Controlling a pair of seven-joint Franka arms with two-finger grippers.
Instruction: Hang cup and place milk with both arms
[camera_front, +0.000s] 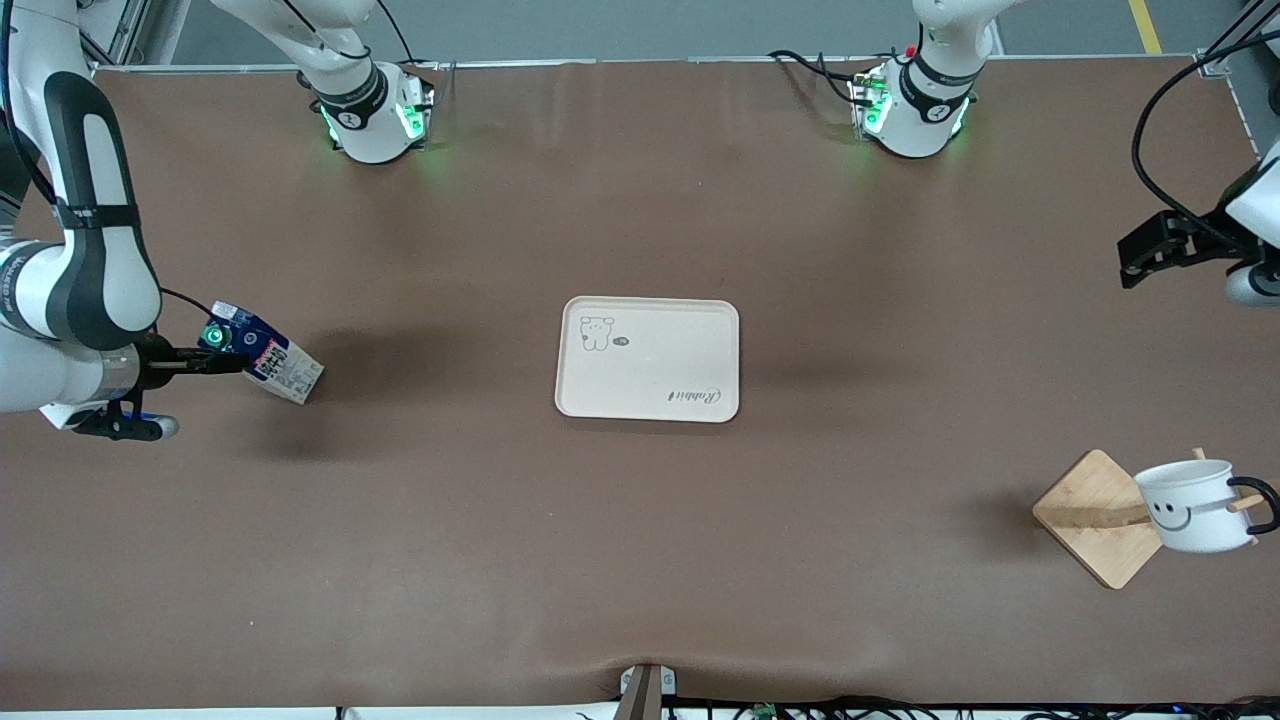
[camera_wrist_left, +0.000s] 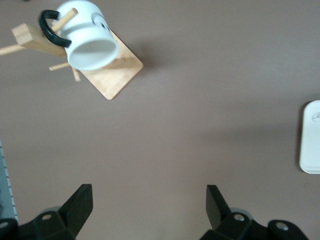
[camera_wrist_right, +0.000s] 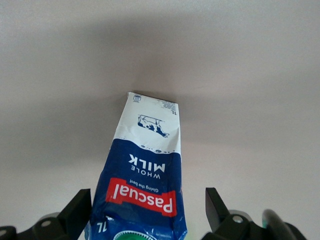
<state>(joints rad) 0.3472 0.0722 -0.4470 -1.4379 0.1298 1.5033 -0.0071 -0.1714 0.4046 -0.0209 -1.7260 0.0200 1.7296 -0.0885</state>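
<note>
**newbie_ops:** ok so where are you at with this one? half done?

**rigwatcher:** Pretty much, I'd say. Your cup (camera_front: 1195, 505) is hanging on the wooden rack (camera_front: 1098, 518) at the left arm's end of the surface (camera_front: 640, 560), nearer the front camera than the tray. In the left wrist view you can see a peg poking through the black handle (camera_wrist_left: 50, 31), so that half looks finished to me.

**newbie_ops:** and the milk?

**rigwatcher:** The milk (camera_front: 263, 355) is at the right arm's end, standing upright, cap end toward the right claw (camera_front: 205, 362). In the front view that claw is open by the carton's cap end. The right wrist view shows its fingers (camera_wrist_right: 75, 212) spread wide either side of the carton, so you haven't actually got a squeeze on it yet. The carton's bottom is touching the surface.

**newbie_ops:** where's it supposed to go?

**rigwatcher:** My guess is the cream tray (camera_front: 648, 357) in the middle, which has nothing on it. It's well apart from the carton, so that whole carry and set-down is what's left for you.

**newbie_ops:** left arm doing anything?

**rigwatcher:** Yep, it's moving. Your left claw (camera_front: 1160, 248) is up over the left arm's end of the surface, fingers (camera_wrist_left: 77, 207) wide apart, holding nothing.
</note>
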